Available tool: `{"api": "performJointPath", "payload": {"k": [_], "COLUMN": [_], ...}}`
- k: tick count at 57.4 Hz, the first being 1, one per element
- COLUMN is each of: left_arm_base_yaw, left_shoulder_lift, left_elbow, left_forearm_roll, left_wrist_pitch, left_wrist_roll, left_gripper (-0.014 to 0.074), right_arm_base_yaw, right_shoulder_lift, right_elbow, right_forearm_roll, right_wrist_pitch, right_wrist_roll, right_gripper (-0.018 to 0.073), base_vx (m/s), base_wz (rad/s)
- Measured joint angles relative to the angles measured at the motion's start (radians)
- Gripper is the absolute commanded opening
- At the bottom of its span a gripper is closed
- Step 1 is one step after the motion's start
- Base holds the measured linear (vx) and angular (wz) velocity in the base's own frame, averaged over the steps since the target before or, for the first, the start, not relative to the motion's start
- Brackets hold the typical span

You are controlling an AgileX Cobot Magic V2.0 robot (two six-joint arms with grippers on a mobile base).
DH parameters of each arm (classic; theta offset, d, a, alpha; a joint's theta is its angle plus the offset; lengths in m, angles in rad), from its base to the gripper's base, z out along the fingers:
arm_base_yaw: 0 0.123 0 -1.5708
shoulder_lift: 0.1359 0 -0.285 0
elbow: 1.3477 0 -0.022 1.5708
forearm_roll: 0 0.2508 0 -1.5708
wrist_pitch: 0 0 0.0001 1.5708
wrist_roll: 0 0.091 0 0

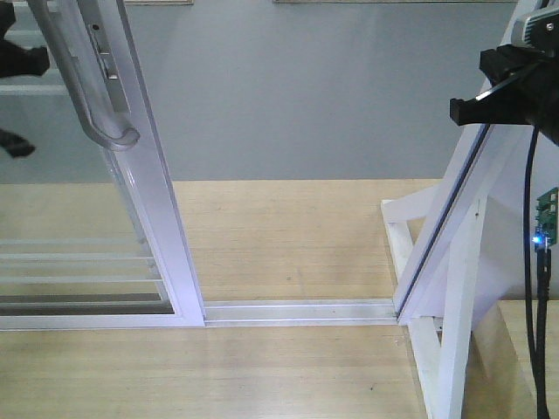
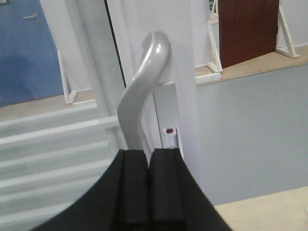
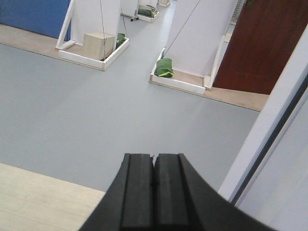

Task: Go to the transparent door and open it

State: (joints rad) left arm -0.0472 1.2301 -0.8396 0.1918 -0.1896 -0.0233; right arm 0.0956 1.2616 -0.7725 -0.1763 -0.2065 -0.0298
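Standing slid aside at left of its floor track (image 1: 297,312), transparent door (image 1: 162,209) with curved handle (image 2: 142,91); left tool (image 2: 148,183) pressed together just below handle; right tool (image 3: 154,192) pressed together, empty.

Transparent door (image 1: 131,218) upright, slid open left.

Glossy metal handle (image 2: 139,91), wood floor (image 1: 288,244)

The right gripper (image 3: 153,185) has its jaws pressed together, holding nothing. Ahead of it lies grey floor (image 3: 96,110); a white frame (image 3: 269,125) slants to its right, a brown door (image 3: 262,43) beyond.
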Motion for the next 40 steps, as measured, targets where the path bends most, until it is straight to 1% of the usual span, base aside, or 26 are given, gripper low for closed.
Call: {"api": "performJointPath", "payload": {"k": [7, 10, 14, 23, 31, 40], "left_arm_base_yaw": [0.0, 0.0, 0.0, 0.0, 0.0, 0.0], "left_shoulder_lift": [-0.12, -0.178, -0.238, -0.368, -0.474, -0.602], "left_elbow": [0.131, 0.195, 0.253, 0.353, 0.426, 0.508], "left_forearm_roll": [0.0, 0.0, 0.0, 0.0, 0.0, 0.0], "left_wrist_pitch": [-0.001, -0.001, 0.0, 0.027, 0.104, 0.145], "left_wrist_roll": [-0.007, -0.017, -0.028, -0.058, -0.072, -0.119], "left_gripper": [-0.0003, -0.0003, -0.0003, -0.0003, -0.0003, -0.0003], "right_arm_base_yaw": [0.0, 0.0, 0.0, 0.0, 0.0, 0.0], "right_shoulder_lift": [-0.095, -0.158, -0.232, -0.432, -0.656, -0.885], "right_elbow": [0.0, 0.006, 0.036, 0.192, 0.318, 0.381], "right_forearm_roll": [0.0, 0.0, 0.0, 0.0, 0.007, 0.05], "right_wrist_pitch": [0.084, 0.143, 0.171, 0.207, 0.262, 0.39], "right_wrist_roll": [0.004, 0.004, 0.002, 0.001, 0.001, 0.002], "right_gripper": [-0.0002, -0.0002, -0.0002, -0.0002, -0.0002, -0.0002], "base_vx": [0.0, 0.0, 0.0, 0.0, 0.0, 0.0], "base_wz": [0.0, 0.0, 0.0, 0.0, 0.0, 0.0]}}
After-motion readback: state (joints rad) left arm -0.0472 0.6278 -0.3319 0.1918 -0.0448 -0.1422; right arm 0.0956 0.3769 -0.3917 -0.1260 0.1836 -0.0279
